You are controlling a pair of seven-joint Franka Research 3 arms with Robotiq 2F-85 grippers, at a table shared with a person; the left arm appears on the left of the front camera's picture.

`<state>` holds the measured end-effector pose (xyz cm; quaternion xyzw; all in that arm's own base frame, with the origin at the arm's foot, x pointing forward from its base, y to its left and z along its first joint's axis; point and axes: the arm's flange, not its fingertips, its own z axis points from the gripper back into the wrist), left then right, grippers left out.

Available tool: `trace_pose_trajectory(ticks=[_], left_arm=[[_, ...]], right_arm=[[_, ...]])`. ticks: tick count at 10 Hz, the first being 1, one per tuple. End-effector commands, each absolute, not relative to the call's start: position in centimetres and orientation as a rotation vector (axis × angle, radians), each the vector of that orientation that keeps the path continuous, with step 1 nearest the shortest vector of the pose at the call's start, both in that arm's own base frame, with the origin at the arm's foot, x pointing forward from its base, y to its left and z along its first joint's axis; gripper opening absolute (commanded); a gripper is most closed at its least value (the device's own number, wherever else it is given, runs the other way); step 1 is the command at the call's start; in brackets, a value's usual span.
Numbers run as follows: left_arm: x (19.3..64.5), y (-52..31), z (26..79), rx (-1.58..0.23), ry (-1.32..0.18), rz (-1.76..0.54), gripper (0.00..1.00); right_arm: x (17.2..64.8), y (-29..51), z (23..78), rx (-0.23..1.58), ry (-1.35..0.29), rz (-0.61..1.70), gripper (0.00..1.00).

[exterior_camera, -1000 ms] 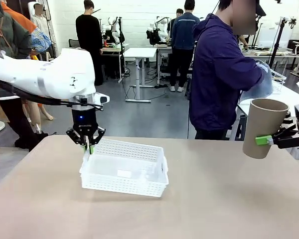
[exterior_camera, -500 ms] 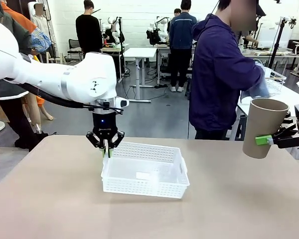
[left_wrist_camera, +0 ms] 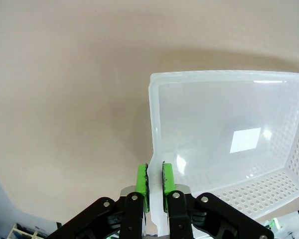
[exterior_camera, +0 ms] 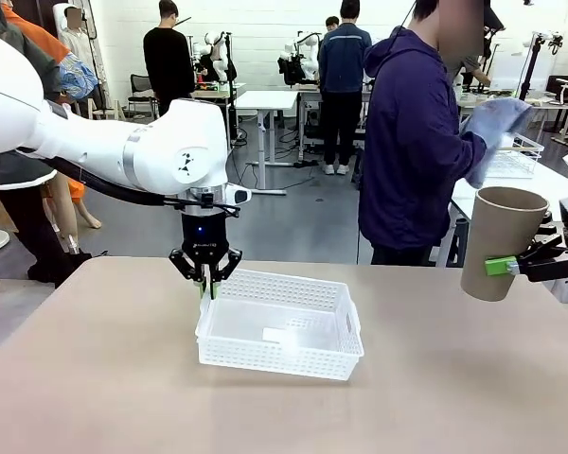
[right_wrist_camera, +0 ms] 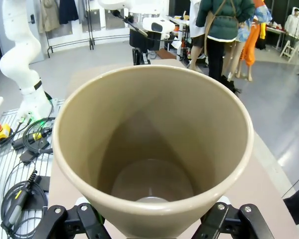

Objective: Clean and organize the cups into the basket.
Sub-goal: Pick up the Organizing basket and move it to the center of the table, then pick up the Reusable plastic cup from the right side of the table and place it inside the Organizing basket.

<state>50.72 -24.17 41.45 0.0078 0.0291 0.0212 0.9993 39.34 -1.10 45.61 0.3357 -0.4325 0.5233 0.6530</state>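
The white perforated basket [exterior_camera: 282,355] rests empty on the tan table, a little left of centre. My left gripper [exterior_camera: 205,286] points straight down at the basket's far left corner and is shut on its rim; in the left wrist view the green pads [left_wrist_camera: 142,180] pinch the basket's wall [left_wrist_camera: 155,134]. At the right edge a tan cup [exterior_camera: 500,232] hangs above the table, mouth up and tilted, with my right gripper [exterior_camera: 497,268] shut around its lower part. The right wrist view looks down into the same cup [right_wrist_camera: 149,164], held in the right gripper [right_wrist_camera: 152,221].
A person in a dark purple top [exterior_camera: 412,142] stands at the far right of the table, holding up a blue cloth [exterior_camera: 497,118]. A white wire basket [exterior_camera: 519,156] sits on a side table behind. The table [exterior_camera: 95,378] is bare around the basket.
My left gripper has dragged the basket to the right across the table, then nearly stopped. The person has lifted the blue cloth higher. The right arm and cup have not moved.
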Motion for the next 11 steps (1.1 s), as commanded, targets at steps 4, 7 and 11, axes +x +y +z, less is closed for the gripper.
trace_pose_trajectory(ticks=[4, 7, 11], left_arm=[[50.5, -24.5, 41.3, 0.016, 0.057, 0.051, 0.0], [50.5, -24.5, 41.3, 0.016, 0.057, 0.051, 0.0], [50.5, -24.5, 41.3, 0.016, 0.057, 0.051, 0.0]], right_arm=[[43.1, 11.7, 54.1, 0.506, -0.568, 1.357, 0.83], [46.7, 21.7, 54.5, 0.381, -0.36, 1.423, 0.83], [50.3, 30.4, 49.6, 0.288, -0.179, 1.499, 0.83]])
